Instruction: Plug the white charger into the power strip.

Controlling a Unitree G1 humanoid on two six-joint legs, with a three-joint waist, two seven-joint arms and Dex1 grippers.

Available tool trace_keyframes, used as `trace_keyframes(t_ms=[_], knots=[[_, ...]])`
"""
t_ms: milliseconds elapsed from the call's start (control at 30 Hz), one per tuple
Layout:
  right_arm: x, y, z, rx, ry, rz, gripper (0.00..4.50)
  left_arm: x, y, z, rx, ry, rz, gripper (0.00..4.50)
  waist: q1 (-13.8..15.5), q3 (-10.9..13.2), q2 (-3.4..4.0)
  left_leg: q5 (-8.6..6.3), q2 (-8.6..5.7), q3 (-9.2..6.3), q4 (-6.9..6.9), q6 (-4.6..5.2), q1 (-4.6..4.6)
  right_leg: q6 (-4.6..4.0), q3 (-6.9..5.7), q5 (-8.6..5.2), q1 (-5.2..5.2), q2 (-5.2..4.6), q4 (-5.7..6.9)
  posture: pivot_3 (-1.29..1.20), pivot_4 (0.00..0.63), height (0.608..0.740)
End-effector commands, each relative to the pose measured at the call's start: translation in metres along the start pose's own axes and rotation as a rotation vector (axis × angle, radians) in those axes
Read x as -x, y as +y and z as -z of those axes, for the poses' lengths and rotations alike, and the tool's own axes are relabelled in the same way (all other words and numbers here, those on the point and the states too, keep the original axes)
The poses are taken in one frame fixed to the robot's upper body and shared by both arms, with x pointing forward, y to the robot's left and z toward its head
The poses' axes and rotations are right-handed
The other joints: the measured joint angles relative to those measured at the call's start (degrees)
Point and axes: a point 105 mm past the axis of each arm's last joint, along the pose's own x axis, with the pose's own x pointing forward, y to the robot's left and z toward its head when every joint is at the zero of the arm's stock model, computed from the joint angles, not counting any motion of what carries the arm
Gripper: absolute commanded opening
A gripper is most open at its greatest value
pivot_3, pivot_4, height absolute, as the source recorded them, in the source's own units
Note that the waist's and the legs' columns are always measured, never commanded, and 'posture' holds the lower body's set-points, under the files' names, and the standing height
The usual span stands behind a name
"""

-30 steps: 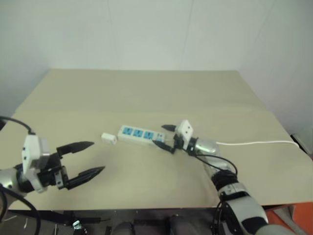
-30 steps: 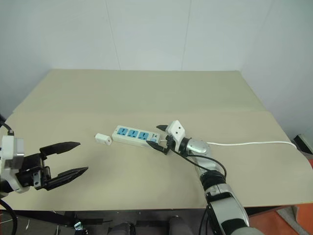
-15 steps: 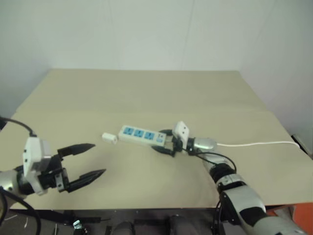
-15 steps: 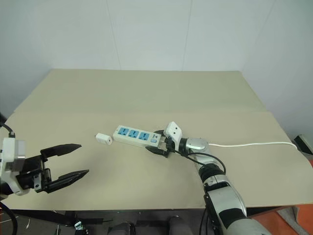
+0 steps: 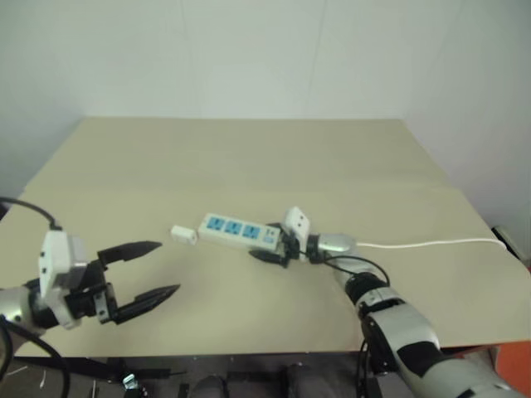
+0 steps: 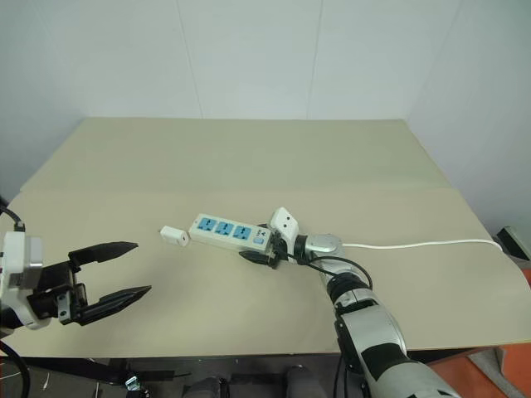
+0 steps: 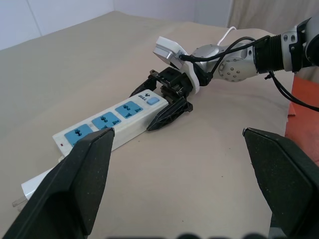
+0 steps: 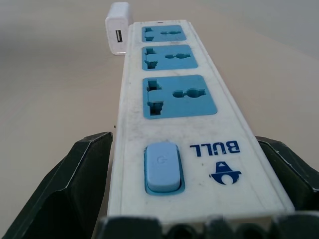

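The power strip (image 6: 231,232) lies mid-table (image 6: 249,157) with the right gripper (image 6: 262,245) straddling its switch end, blocking that side. The white charger (image 6: 173,236) sits just off the far end. Bare tabletop stretches between it and the left gripper (image 6: 129,269), wide open.

White power strip (image 6: 231,232), blue sockets

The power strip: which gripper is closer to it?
Right. The right gripper has its open fingers on either side of the power strip at its switch end; the left gripper, also open, hovers well away.
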Motion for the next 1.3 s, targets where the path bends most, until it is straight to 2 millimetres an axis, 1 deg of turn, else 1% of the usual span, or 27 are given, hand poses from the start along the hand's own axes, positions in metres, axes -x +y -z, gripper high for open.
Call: trace_keyframes(t_ms=[33,167,333,467,567,633,833,933,1067,1200,1300], knots=[[-0.002,0.000,-0.004,0.007,-0.012,-0.012,4.47,0.001,-0.001,-0.009,-0.040,-0.022,-0.003,4.50,-0.2,0.0,0.00,0.00,0.00,0.00,0.00,0.00,0.00,0.00,0.00,0.00,0.00,0.00,0.00,0.00,0.150,0.740],[0.000,0.001,0.000,-0.017,-0.013,-0.019,4.47,0.001,-0.001,-0.009,-0.041,-0.021,-0.002,4.50,-0.7,0.0,0.00,0.00,0.00,-0.02,0.00,0.00,0.00,0.00,-0.01,0.00,0.02,0.00,0.00,0.00,0.150,0.740],[0.005,0.001,0.002,-0.043,-0.019,-0.024,4.47,0.002,-0.001,-0.009,-0.042,-0.020,0.001,4.50,-0.7,0.0,0.00,0.00,-0.01,-0.03,0.00,0.00,0.00,0.00,-0.02,0.00,0.03,-0.01,-0.01,0.00,0.150,0.740],[0.005,0.000,0.003,-0.048,-0.013,-0.021,4.47,0.002,0.000,-0.010,-0.046,-0.018,0.004,4.50,-0.7,0.0,0.00,0.00,-0.01,-0.04,-0.01,0.00,0.00,0.00,-0.03,0.00,0.03,-0.01,-0.01,0.00,0.150,0.740],[0.004,0.004,0.005,-0.047,-0.004,-0.042,3.92,0.003,0.001,-0.010,-0.048,-0.016,0.005,4.50,-0.7,0.0,0.00,0.00,-0.01,-0.04,-0.01,0.00,0.00,0.00,-0.03,0.00,0.04,-0.01,-0.01,0.00,0.150,0.740],[0.003,0.005,0.006,-0.046,-0.004,-0.042,3.43,0.003,0.001,-0.011,-0.050,-0.014,0.004,4.50,-0.8,0.0,0.00,0.00,-0.01,-0.04,-0.01,0.00,0.02,0.00,-0.03,0.00,0.05,-0.01,-0.01,0.00,0.150,0.740],[0.003,0.010,0.008,-0.016,0.016,-0.077,3.43,0.004,0.002,-0.011,-0.054,-0.008,0.006,4.50,-0.8,0.0,0.00,0.00,-0.01,-0.04,-0.01,0.00,0.03,0.00,-0.02,0.00,0.05,0.00,-0.01,0.00,0.150,0.740],[0.006,0.007,0.003,0.016,-0.004,-0.073,3.43,0.004,0.002,-0.012,-0.054,-0.007,0.010,4.50,-0.8,0.0,0.00,0.00,-0.01,-0.04,-0.01,0.00,0.03,0.00,-0.02,0.00,0.05,0.00,-0.01,0.00,0.150,0.740],[0.020,0.003,-0.006,0.055,-0.057,-0.078,3.43,0.004,0.002,-0.012,-0.052,-0.004,0.020,4.50,-0.7,0.0,0.01,0.00,-0.01,-0.04,-0.01,0.00,0.02,0.00,-0.03,0.00,0.05,-0.01,-0.02,0.00,0.150,0.740],[0.041,0.003,-0.008,0.087,-0.075,-0.092,3.43,0.003,0.003,-0.011,-0.047,0.000,0.033,4.50,-0.5,0.0,0.02,0.00,-0.02,-0.04,-0.01,0.00,-0.03,0.02,-0.04,0.00,0.04,-0.03,-0.06,0.00,0.150,0.740],[0.052,0.007,-0.009,0.107,-0.069,-0.111,3.43,0.002,0.005,-0.010,-0.046,0.003,0.045,4.50,-0.6,0.0,0.02,0.00,-0.02,-0.04,-0.01,0.00,-0.03,0.02,-0.04,0.00,0.02,-0.02,-0.04,0.00,0.150,0.740]])
